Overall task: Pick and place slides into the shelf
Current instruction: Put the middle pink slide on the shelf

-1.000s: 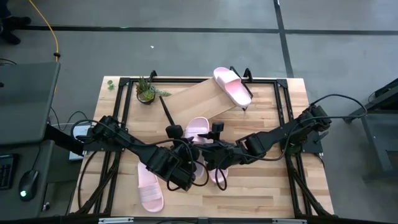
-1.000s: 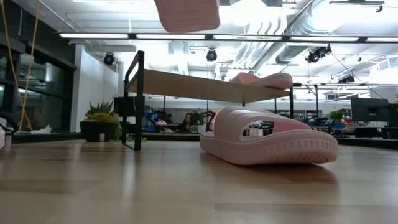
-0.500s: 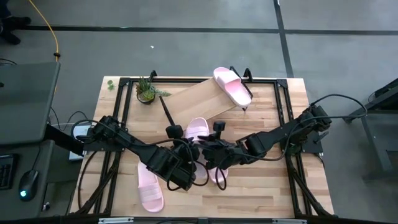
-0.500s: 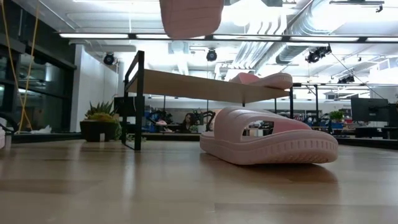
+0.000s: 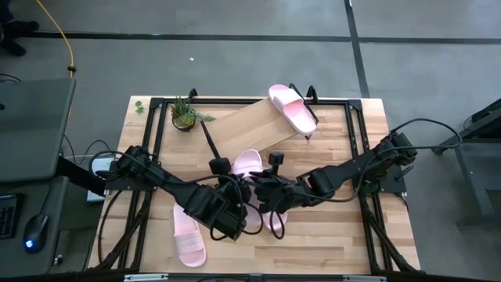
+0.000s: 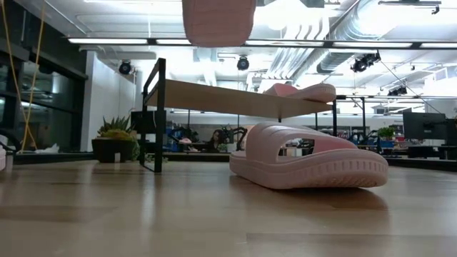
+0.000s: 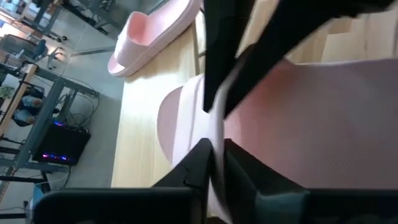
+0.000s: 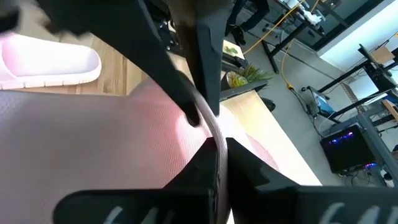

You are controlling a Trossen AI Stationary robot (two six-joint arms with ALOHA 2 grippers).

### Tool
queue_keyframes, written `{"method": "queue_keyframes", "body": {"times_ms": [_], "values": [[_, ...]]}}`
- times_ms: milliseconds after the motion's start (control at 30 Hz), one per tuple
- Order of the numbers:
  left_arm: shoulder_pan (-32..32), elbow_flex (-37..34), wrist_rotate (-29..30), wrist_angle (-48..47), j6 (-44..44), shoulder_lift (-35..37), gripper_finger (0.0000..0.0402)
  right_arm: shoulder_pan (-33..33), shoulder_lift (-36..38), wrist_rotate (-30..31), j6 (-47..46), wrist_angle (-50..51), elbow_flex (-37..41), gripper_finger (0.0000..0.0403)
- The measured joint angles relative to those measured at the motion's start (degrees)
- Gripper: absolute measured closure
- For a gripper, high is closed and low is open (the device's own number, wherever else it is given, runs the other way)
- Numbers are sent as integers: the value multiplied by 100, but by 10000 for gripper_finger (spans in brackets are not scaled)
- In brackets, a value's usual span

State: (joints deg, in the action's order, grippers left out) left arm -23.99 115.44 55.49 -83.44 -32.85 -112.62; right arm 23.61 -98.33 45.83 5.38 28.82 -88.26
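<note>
One pale pink slide hangs high above the middle of the table, with both grippers shut on it. My left gripper comes from the left and my right gripper from the right, and they meet at the slide. A second slide lies on the shelf at its far right end. A third slide rests sole down on the tabletop in front of the shelf. Another slide lies flat near the table's front left. My left gripper pinches a thin edge of the raised slide between its two fingers, slanting down from the table's left. The slide is clear of the table. My right gripper pinches a thin edge of the same slide between its two fingers, slanting down from the table's right, just opposite the left gripper's fingers.
A small potted plant stands at the shelf's far left corner. The black metal frame runs around the tabletop. Cables hang beneath both arms. There is bare wood at the table's near right.
My right gripper has shut on the raised slide, which my left gripper still holds. In the low view the slide's lower end has shifted slightly and turned from tilted to level. Neither arm has travelled.
</note>
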Motion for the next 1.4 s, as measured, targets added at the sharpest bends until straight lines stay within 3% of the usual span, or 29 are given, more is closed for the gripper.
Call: {"method": "queue_keyframes", "body": {"times_ms": [367,567,1000,1400], "values": [[-13,0,-47,-74,9,2,235,-52,-2,16,-88,264,5,402],[-10,0,55,-190,150,38,195,-178,12,-376,10,353,5,402],[-157,7,83,-522,-14,1054,209,-493,357,-773,233,566,5,403],[-542,4,133,-663,52,1981,225,-759,1253,-1863,890,566,3,403]]}}
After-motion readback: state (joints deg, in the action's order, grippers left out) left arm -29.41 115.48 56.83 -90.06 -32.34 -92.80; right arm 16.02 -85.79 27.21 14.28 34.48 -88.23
